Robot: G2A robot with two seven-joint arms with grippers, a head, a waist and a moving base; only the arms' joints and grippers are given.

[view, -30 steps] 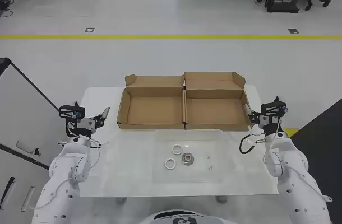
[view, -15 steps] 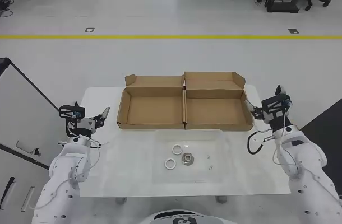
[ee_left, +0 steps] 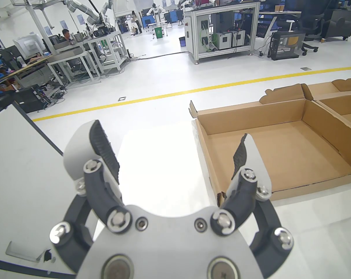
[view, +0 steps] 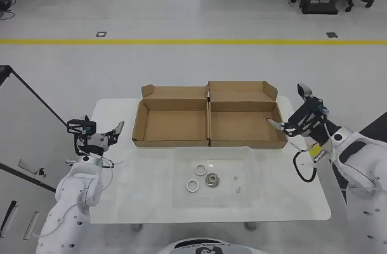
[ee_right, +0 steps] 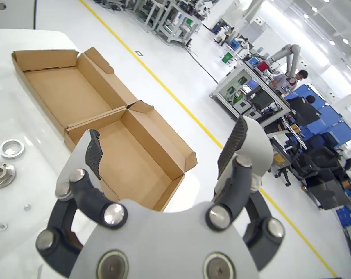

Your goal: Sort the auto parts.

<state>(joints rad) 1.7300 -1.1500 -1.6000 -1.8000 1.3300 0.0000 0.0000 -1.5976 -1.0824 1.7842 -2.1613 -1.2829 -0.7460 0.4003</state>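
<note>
Logging left gripper [ee_left: 172, 137] and right gripper [ee_right: 166, 129], fingers [ee_left: 104, 149] spread wide and empty, flanking two open brown cardboard boxes [view: 137, 124] on the white counter [view: 136, 190], I count two silver metal rings [view: 200, 169] and a flanged metal hub [view: 212, 180] grouped centrally before them, likely within both arms' reach.

Left gripper [ee_left: 171, 130], right gripper [ee_right: 166, 124]: silver plate, black linkages, silver screws, 2 white fingers [ee_left: 259, 161], black ribbed pads [ee_left: 104, 146].
</note>
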